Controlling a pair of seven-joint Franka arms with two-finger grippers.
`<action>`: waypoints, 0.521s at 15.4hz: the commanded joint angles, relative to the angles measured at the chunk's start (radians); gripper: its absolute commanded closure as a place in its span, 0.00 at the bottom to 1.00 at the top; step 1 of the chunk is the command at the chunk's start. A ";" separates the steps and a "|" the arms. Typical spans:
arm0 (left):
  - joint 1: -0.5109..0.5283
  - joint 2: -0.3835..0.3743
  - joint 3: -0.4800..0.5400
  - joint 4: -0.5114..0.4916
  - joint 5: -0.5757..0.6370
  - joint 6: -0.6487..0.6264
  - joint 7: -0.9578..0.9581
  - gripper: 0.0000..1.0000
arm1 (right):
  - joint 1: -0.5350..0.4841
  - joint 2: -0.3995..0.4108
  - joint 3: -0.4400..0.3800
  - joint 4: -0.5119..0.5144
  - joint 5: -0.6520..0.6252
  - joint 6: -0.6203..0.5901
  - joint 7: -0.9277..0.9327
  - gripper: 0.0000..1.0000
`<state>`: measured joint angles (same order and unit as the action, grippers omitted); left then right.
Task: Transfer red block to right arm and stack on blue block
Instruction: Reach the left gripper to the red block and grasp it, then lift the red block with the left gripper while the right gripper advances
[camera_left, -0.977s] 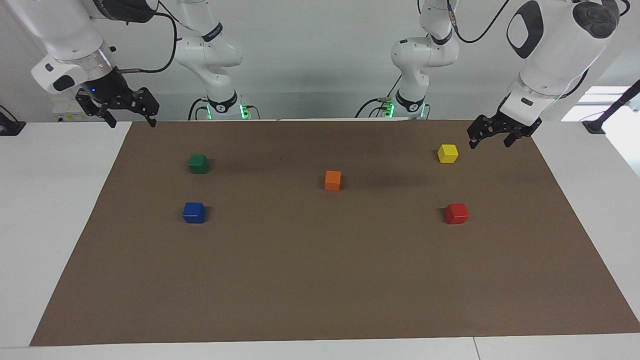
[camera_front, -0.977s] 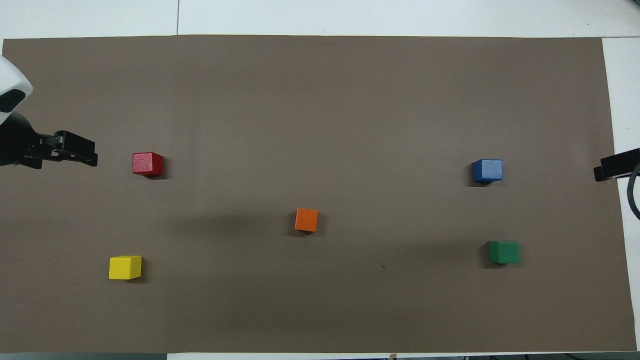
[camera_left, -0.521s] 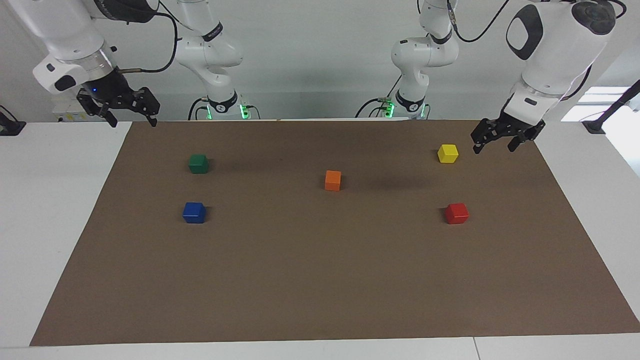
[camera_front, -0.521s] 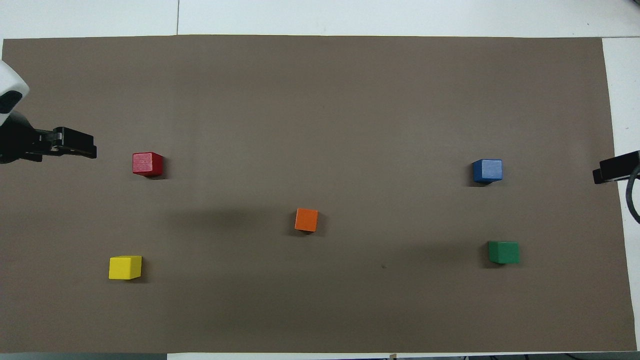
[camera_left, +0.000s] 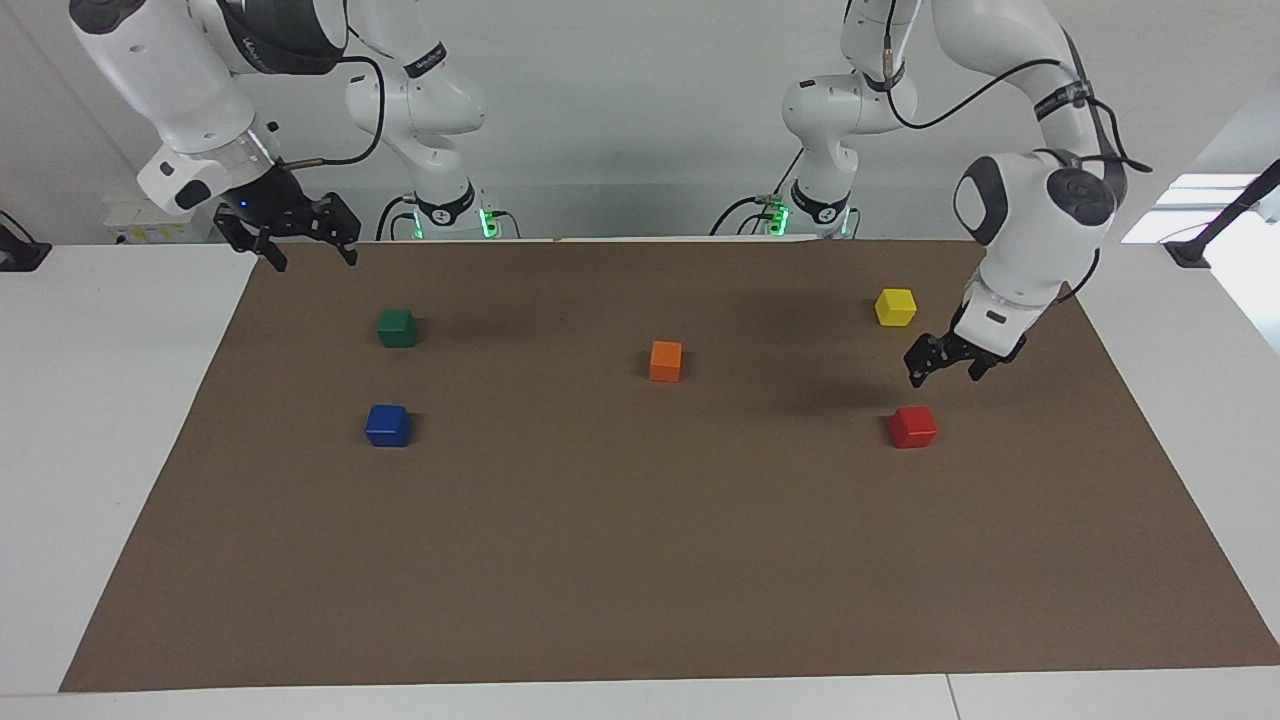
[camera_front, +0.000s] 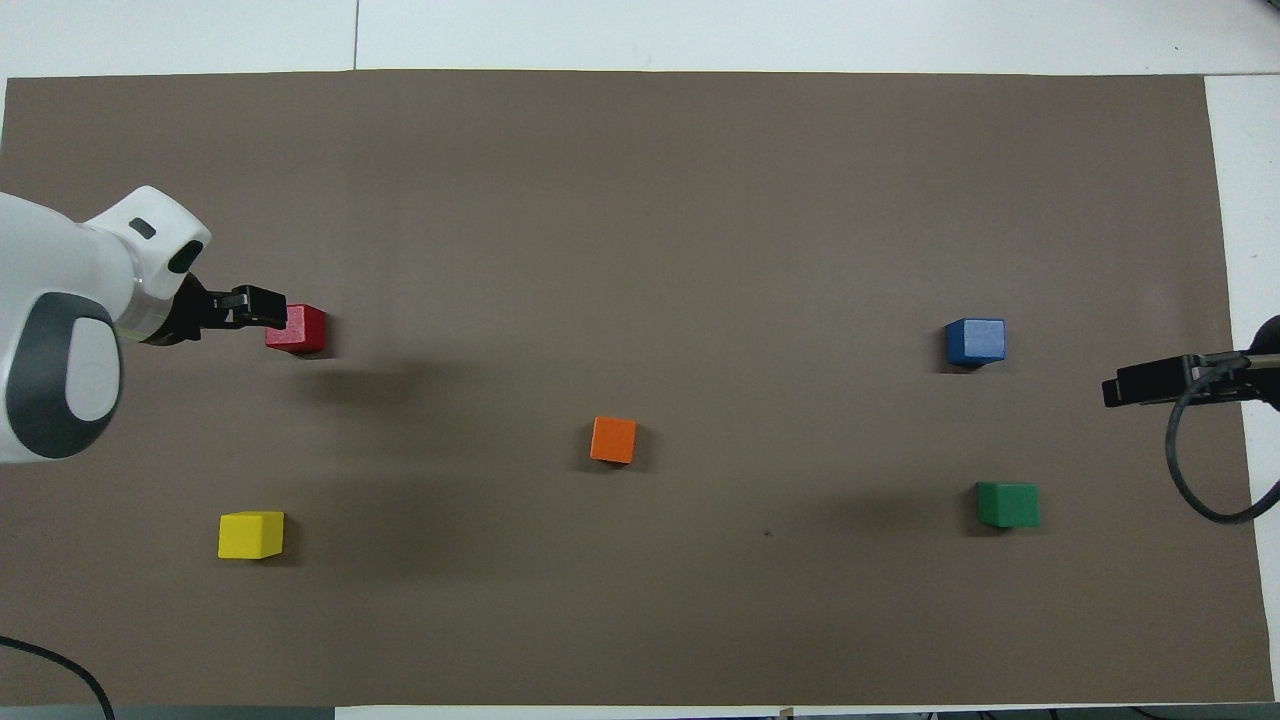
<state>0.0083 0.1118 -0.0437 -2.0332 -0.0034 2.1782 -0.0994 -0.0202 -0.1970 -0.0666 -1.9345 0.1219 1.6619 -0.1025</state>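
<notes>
— Where do we find the red block (camera_left: 913, 427)?

— We see it flat on the brown mat (camera_left: 640, 560), toward the left arm's end of the table, farther from the robots than the yellow block (camera_left: 895, 306). Nothing holds it.

— And the left gripper (camera_left: 944, 366)?

— We see it in the air just above the red block, not touching, its fingers spread and empty.

— The blue block (camera_left: 388, 425)?

— We find it toward the right arm's end of the mat, with the green block (camera_left: 396, 327) nearer to the robots and the orange block (camera_left: 665, 360) about mid-mat.

— What of the right gripper (camera_left: 310, 252)?

— We see it raised over the middle of the mat's edge on the right arm's side, beside the green block's end, fingers spread, holding nothing.
</notes>
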 joint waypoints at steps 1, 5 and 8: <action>0.009 0.025 -0.007 -0.065 -0.016 0.101 -0.043 0.00 | -0.014 -0.038 0.002 -0.090 0.149 0.047 -0.048 0.00; -0.005 0.112 -0.007 -0.062 -0.016 0.175 -0.045 0.00 | -0.064 -0.035 0.001 -0.170 0.427 0.075 -0.217 0.00; -0.005 0.121 -0.007 -0.050 -0.016 0.178 -0.042 0.00 | -0.112 -0.025 0.001 -0.236 0.637 0.046 -0.380 0.00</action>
<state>0.0067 0.2289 -0.0529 -2.0874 -0.0036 2.3358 -0.1360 -0.0932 -0.2038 -0.0689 -2.0999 0.6313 1.7097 -0.3764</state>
